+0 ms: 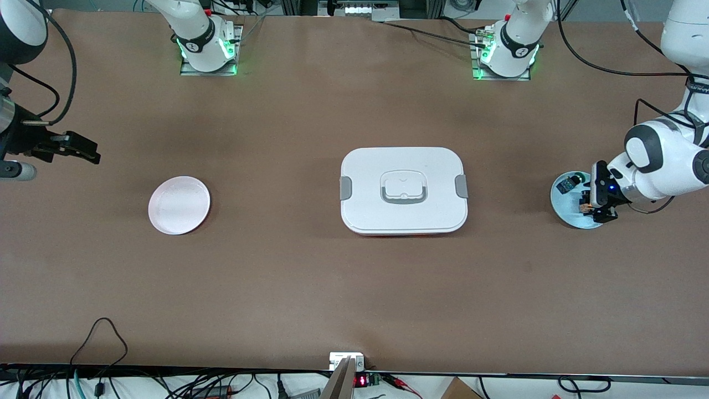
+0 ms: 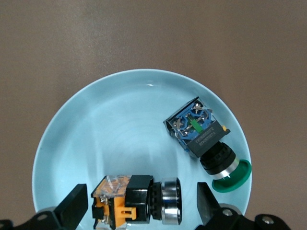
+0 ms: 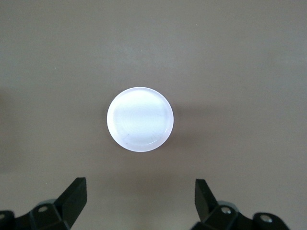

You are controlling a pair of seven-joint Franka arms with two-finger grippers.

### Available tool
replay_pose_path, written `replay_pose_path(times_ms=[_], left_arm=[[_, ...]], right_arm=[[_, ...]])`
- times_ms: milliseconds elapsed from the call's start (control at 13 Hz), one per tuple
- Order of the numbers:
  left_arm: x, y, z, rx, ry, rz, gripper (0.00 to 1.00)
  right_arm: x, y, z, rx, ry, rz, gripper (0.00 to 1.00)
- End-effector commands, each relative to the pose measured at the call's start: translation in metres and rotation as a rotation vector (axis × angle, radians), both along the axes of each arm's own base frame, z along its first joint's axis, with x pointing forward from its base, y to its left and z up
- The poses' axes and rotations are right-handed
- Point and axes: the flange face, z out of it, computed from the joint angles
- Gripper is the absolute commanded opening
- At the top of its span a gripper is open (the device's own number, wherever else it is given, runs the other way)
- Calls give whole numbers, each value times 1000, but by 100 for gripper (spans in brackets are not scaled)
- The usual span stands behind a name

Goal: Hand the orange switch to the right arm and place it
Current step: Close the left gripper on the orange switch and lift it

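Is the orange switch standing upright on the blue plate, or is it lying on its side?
On its side. The orange switch lies lengthwise on the blue plate, orange body and silver ring level, between the open left hand fingers.

Small print on the blue-and-green component [image 2: 199, 132] too fine to read, no other text

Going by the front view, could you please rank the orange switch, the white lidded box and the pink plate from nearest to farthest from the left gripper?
From the left gripper:
1. Orange switch, between its open fingers, on the blue plate.
2. White lidded box, mid-table.
3. Pink plate, toward the right arm's end.
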Motion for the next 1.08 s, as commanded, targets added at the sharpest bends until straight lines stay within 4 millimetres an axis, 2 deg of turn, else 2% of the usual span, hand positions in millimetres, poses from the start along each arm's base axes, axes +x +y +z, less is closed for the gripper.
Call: replay_pose_path(times_ms=[0,231,462,538,615,692,846,923,1000], left_arm=[[5,3,-3,-22,-12,-11,100],[4,7,-7,-26,-19,2,99],[8,8,-5,-25,-28,-11,89],[7,8,-7,-27,-26,-15,78],[7,8,-7,-27,-26,-17,62],[7,8,-7,-28,-24,-17,42],[13,9,-1,-27,-29,-20,9],[16,8,2,-36,-15,-22,0],[22,7,11,-69,7,-9,0]], right_arm=[[5,5,-4,12,15,16,100],[6,7,-9,11,23,21,100],[6,17,-9,3,23,39,100],[7,15,-10,7,26,38,100],[6,16,-10,11,29,30,100],[6,19,-12,11,32,37,100],[3,29,-11,10,46,46,100],[2,29,-8,13,44,49,100],[1,27,-8,13,49,52,100]])
